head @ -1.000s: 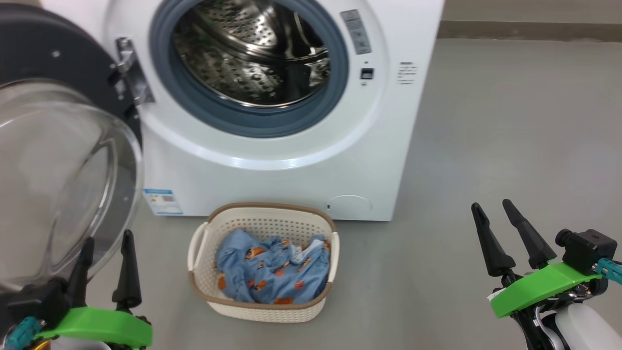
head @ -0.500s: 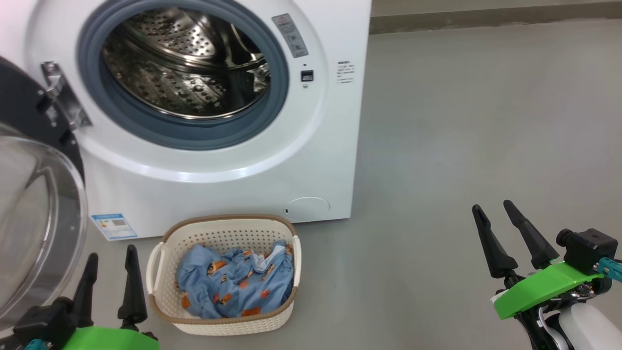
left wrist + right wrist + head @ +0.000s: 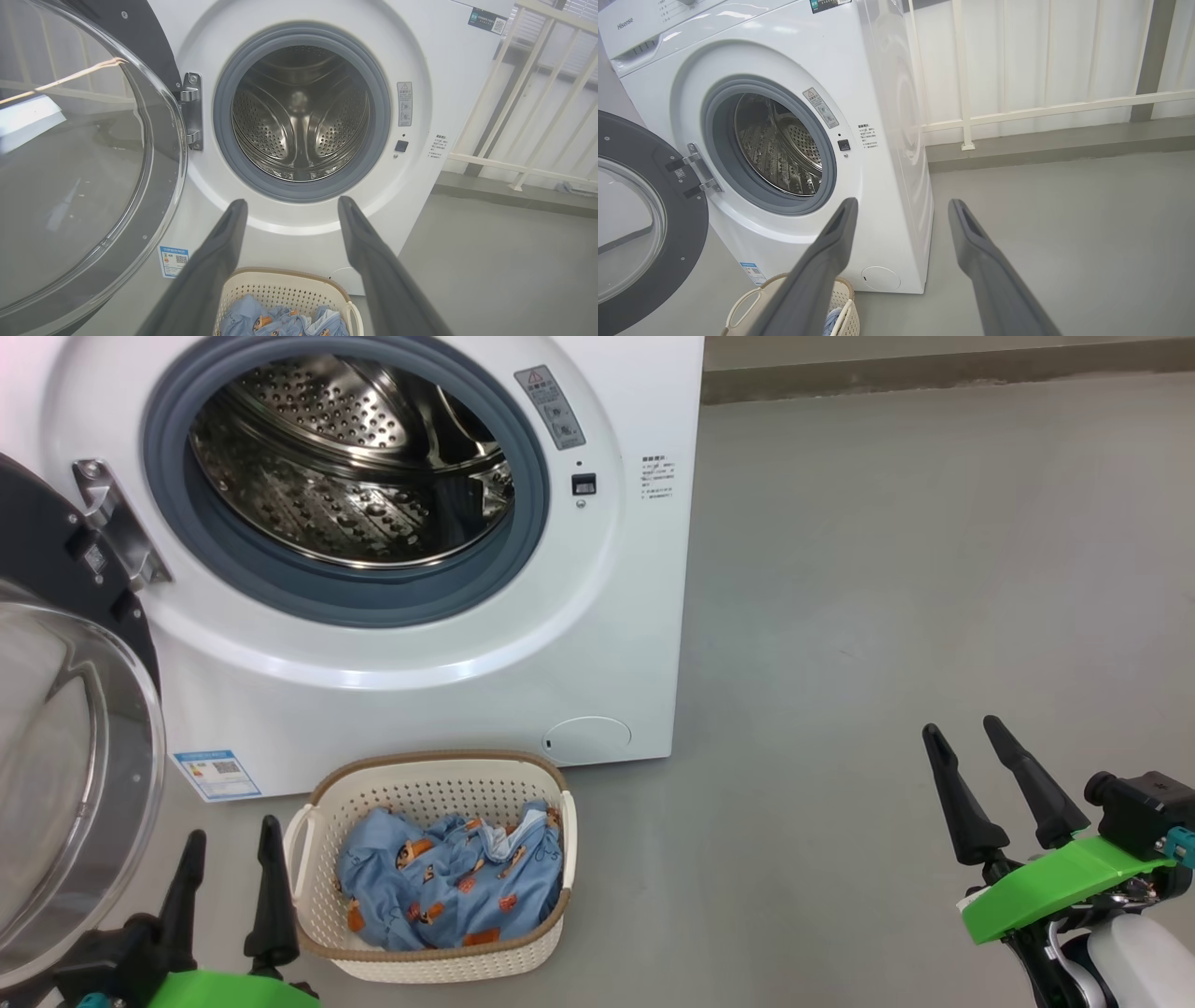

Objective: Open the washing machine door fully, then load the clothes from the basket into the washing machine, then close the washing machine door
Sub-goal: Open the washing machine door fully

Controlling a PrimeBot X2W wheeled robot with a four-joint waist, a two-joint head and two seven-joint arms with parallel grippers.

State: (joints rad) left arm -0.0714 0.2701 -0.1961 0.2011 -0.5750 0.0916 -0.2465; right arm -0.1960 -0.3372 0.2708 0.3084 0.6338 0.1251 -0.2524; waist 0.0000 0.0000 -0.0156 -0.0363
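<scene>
The view has turned; the things stayed put. Ahead of the open, empty left pincer [image 3: 232, 829] stands the washing machine [image 3: 616, 616], its door [image 3: 65, 775] wide open leftward, the basket [image 3: 439, 971] of clothes [image 3: 448, 887] just rightward. The right pincer [image 3: 961, 726], also open, is well apart. Loading may begin, I judge.

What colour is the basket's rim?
Brown, over cream perforated sides; the basket shows it best in the head view.
</scene>
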